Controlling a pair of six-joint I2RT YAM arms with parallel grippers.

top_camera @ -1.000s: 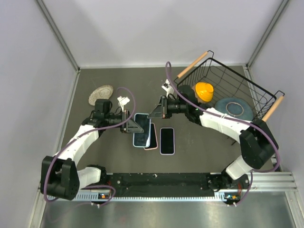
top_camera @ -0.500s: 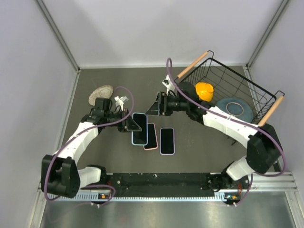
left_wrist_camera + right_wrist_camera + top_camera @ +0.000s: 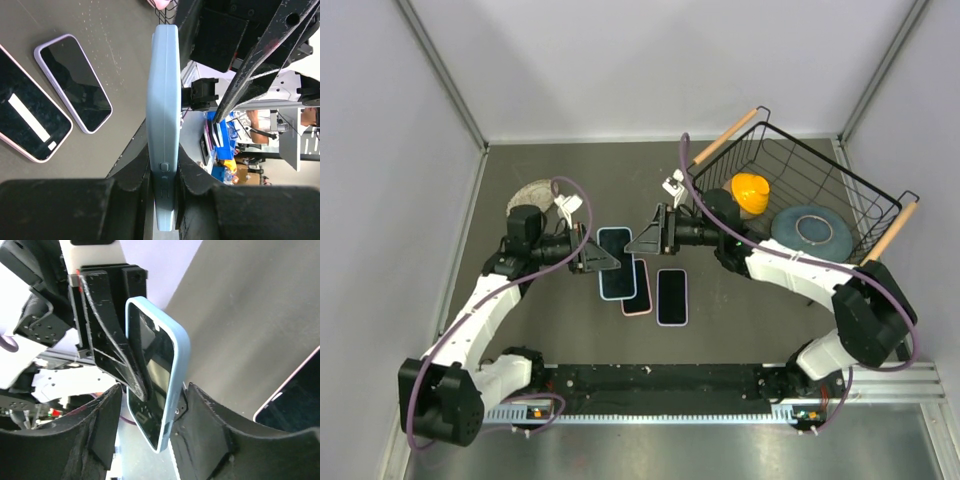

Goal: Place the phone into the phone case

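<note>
A phone [image 3: 616, 264] with a dark screen sits inside a light blue phone case [image 3: 165, 110] and is held off the table, tilted on its edge. My left gripper [image 3: 599, 258] is shut on the case's front and back. My right gripper [image 3: 642, 243] stands open astride the far end of the same phone [image 3: 155, 375]. One of its fingers [image 3: 200, 410] rests against the case's back; the other stays off the screen. A left finger [image 3: 117, 352] lies across the screen.
On the table below lie a pink-cased phone [image 3: 640, 292] and a lavender-cased phone [image 3: 671, 297], also in the left wrist view [image 3: 75, 82]. A wire basket [image 3: 835, 157] at the back right holds a yellow object [image 3: 750, 192] and a blue plate [image 3: 811, 228]. A woven coaster [image 3: 530, 190] lies at the back left.
My right gripper went from shut to open and now straddles the phone's end. The left arm lifted the blue-cased phone slightly higher.
</note>
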